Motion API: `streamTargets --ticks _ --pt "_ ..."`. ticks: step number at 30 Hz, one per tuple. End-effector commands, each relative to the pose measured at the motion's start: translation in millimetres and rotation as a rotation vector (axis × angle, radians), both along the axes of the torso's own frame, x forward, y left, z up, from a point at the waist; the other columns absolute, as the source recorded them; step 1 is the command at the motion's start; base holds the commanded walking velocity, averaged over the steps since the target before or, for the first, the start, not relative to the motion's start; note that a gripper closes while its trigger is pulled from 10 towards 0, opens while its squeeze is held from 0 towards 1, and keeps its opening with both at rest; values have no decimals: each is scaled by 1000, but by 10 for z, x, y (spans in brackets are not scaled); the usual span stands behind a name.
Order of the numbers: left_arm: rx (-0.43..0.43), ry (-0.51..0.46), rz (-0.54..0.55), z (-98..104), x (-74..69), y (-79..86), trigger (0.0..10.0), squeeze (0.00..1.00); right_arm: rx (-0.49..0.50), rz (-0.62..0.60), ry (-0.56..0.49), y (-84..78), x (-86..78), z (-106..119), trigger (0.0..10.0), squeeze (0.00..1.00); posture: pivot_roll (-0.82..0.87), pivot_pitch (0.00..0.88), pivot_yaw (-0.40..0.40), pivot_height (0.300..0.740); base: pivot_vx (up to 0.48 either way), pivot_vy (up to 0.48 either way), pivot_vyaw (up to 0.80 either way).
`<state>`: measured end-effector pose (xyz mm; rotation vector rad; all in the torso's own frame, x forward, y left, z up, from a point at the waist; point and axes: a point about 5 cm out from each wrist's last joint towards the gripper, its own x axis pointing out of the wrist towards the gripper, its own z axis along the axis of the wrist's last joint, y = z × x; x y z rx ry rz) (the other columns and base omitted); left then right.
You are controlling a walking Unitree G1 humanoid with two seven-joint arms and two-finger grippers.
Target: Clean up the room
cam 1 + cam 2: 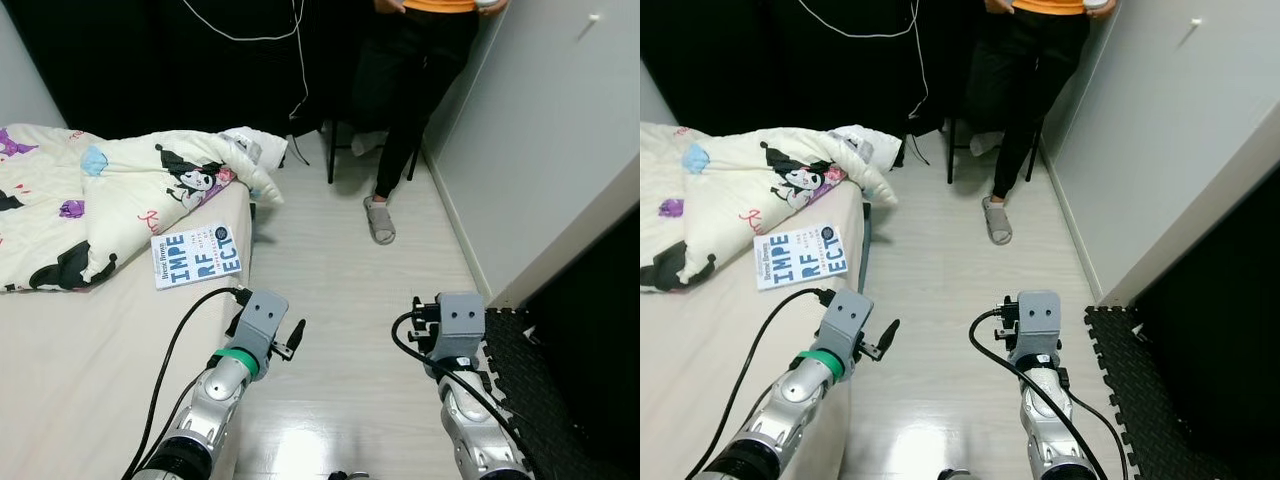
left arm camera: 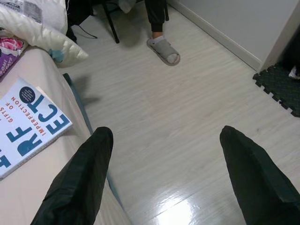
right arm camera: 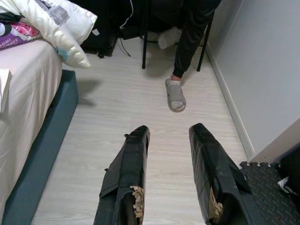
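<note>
Lying flat on the bed (image 1: 90, 350) at the left, the book (image 1: 197, 256) rests cover up near the bed's right edge, its blue title letters readable. Its far edge lies just beside the rumpled duvet (image 1: 110, 190), which is cream with cartoon prints and piled across the far part of the bed. One corner of the duvet hangs over the bed's right edge toward the floor (image 1: 340, 290).

The left hand (image 2: 164, 178) is raised near the bed's right edge, nearer than the book and not touching it. Its two black fingers (image 2: 82, 180) are spread wide and hold nothing.

The right hand (image 3: 168, 173) is raised over the pale wood floor, well apart from the bed. Its fingers (image 3: 126, 178) stand with a narrow gap between them and hold nothing. The padding on the inner faces is worn at the near end.

A person (image 1: 410, 90) in dark trousers sits at the far end of the room beside the right wall, one grey slipper (image 1: 380, 220) forward on the floor. A black foam mat (image 1: 530, 380) covers the floor at the near right. A white cable (image 1: 300, 60) hangs against the dark far background.
</note>
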<state>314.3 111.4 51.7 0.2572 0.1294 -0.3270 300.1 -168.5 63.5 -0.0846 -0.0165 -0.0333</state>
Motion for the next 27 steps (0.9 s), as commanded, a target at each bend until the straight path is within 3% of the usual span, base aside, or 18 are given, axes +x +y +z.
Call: streamTargets --ticks 1,27 --pt "19 16 -17 -51 -37 -16 10000 0 1 -10 20 -42 -29 -51 10000 0 -128 70 -1 720 0 0 0" --pt "32 5 -21 -45 -37 -13 10000 0 3 -15 23 -39 -35 -61 10000 0 -128 72 2 720 0 -434 0"
